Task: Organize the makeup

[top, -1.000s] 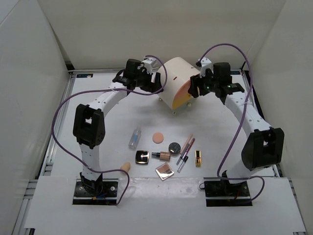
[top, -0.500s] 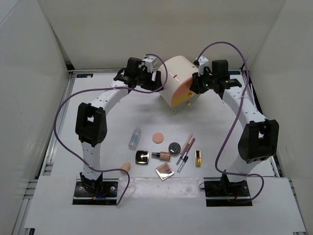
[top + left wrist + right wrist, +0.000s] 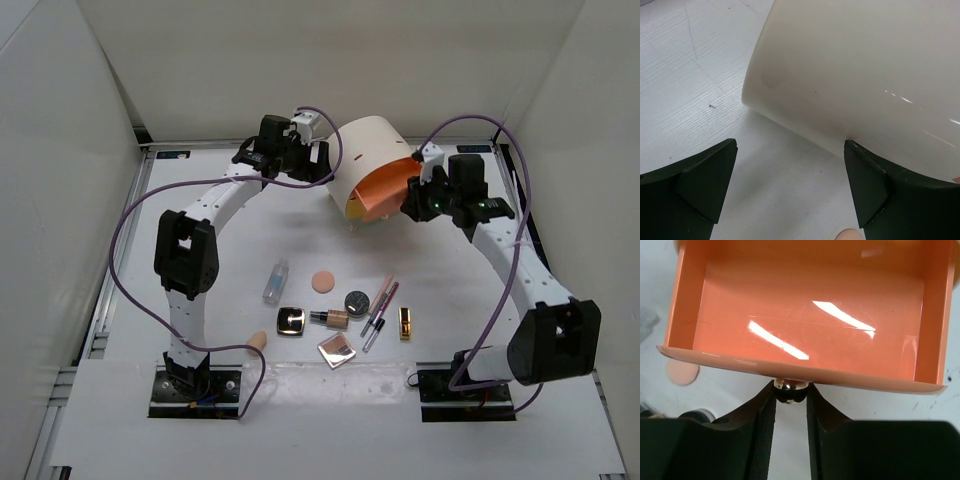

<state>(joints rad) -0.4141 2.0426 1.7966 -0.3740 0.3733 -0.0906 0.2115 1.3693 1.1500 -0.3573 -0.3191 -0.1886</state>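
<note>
From the top camera I see the makeup laid out on the near half of the white table [image 3: 230, 240]: a clear little bottle [image 3: 275, 282], a flat round peach puff [image 3: 322, 281], a round black compact [image 3: 356, 300], two slim pink tubes [image 3: 383, 295], a gold lipstick [image 3: 405, 322], a foundation bottle [image 3: 330, 318] lying on its side, two square mirrored compacts [image 3: 291, 320] and a beige egg sponge [image 3: 258, 340] nearest the left base. At the far side stands the smooth cream cylinder box [image 3: 365, 150]. My left gripper [image 3: 318, 160] is against its left side, and my right gripper [image 3: 412, 195] is at the front of an orange drawer [image 3: 380, 190] that juts out towards the right. On the left wrist camera the left gripper [image 3: 790, 150] stands spread wide, with its right finger [image 3: 867, 185] against the curved, glossy cream wall [image 3: 865, 75]. On the right wrist camera the right gripper [image 3: 790, 392] pinches a small shiny metal knob [image 3: 790, 386] on the curved front of the glossy, empty orange drawer [image 3: 810, 330].
</note>
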